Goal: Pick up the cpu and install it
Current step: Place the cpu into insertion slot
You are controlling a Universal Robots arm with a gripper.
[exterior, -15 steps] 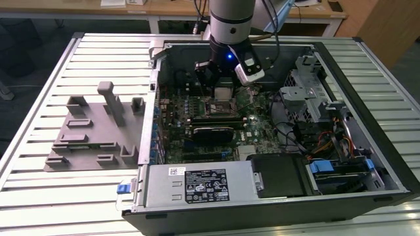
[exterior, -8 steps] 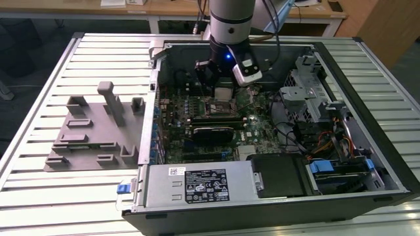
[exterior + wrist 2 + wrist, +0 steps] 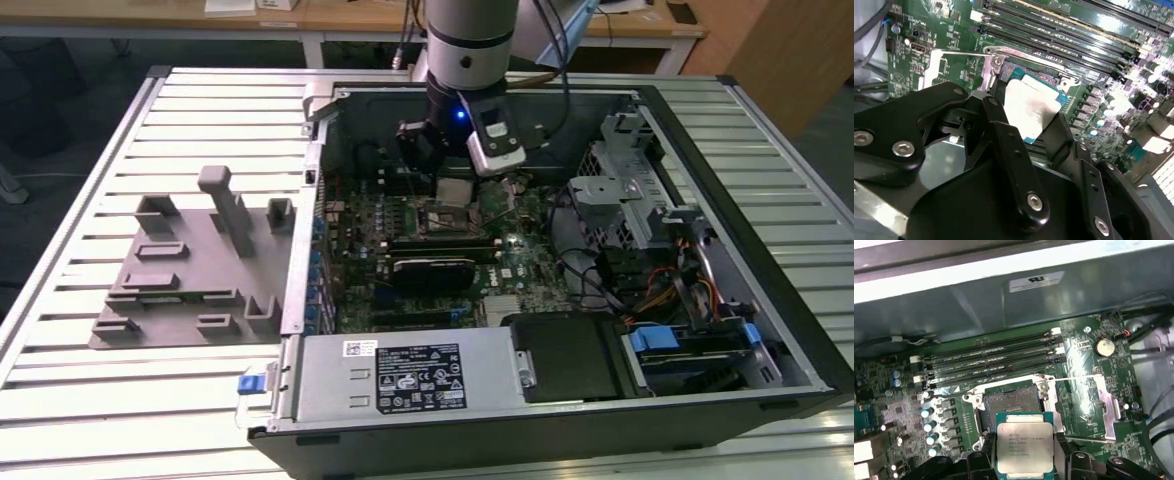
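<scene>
The arm reaches straight down into the computer case, its gripper clamped on the cpu just above the open socket

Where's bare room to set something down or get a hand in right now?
Bare slatted table borders the grey plate on its far and near sides, at the exterior view's left of the computer case; a narrower strip runs along the case's other side. Inside is crowded: cables by the drive bays, and the gripper holds the cpu by the open socket.
</scene>
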